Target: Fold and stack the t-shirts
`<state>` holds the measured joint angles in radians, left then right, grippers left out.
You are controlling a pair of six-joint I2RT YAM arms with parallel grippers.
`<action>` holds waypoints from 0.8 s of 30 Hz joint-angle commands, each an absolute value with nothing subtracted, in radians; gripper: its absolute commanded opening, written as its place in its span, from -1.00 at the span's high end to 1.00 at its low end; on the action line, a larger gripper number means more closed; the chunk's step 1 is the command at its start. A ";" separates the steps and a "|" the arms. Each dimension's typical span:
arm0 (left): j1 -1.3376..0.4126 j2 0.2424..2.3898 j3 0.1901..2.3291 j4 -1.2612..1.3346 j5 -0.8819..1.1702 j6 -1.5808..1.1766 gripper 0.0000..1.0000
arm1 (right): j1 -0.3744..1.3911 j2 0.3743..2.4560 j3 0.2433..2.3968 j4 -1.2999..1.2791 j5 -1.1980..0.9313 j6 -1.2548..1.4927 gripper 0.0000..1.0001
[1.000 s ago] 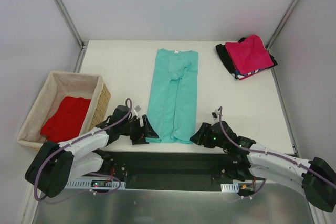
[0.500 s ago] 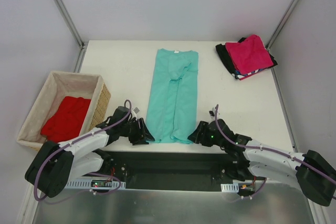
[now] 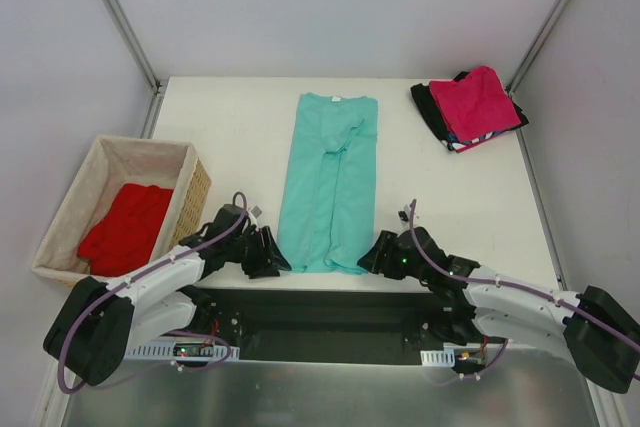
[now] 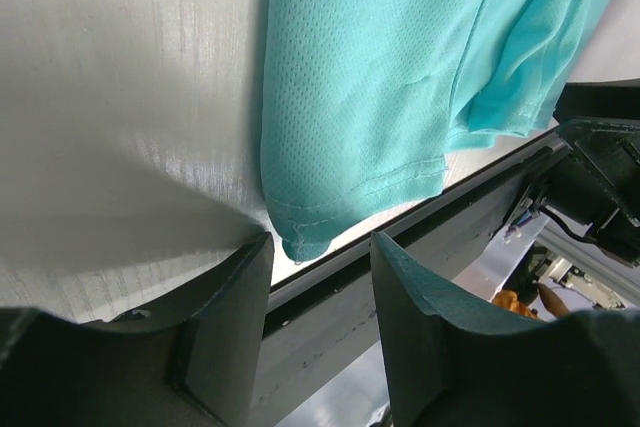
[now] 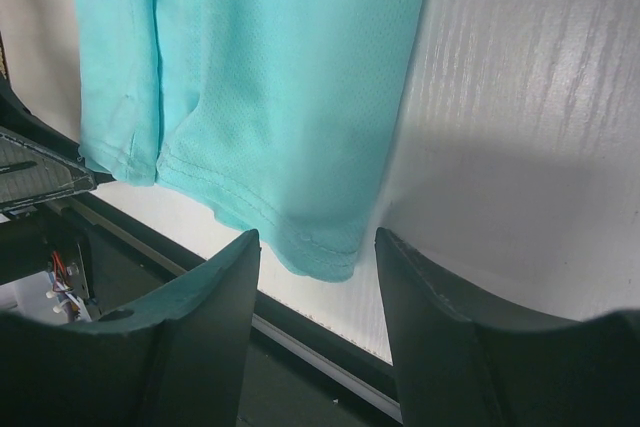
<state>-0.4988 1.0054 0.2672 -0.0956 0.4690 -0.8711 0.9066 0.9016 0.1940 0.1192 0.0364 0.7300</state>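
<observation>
Top external view: the teal shirt (image 3: 328, 182) lies on the counter (image 3: 230, 137), folded lengthwise into a long strip, with its collar far and its hem at the near edge. The left gripper (image 3: 268, 255) sits at the near-left hem corner and the right gripper (image 3: 372, 255) at the near-right.

Both wrist views show the jaws part open. Each pair straddles a hem corner that lies loose in the gap, and nothing is held. A stack (image 3: 478, 105) of shirts sits far right. A red shirt (image 3: 125, 225) waits in the basket (image 3: 195, 192) at left.

Judgement: this is the grasp before folding hem toward collar. Recommend seating each corner deeper between the jaws, catching every layer, closing both together, then lifting level so the strip does not skew.
</observation>
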 commanded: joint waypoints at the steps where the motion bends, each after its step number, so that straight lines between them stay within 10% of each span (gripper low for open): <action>1: -0.509 1.049 0.275 -0.178 0.331 -0.816 0.10 | 0.903 0.891 0.158 0.051 0.034 0.730 -0.08; 24: -0.451 1.068 0.265 -0.175 0.324 -0.776 0.36 | 0.904 0.848 0.135 0.034 0.037 0.741 -0.08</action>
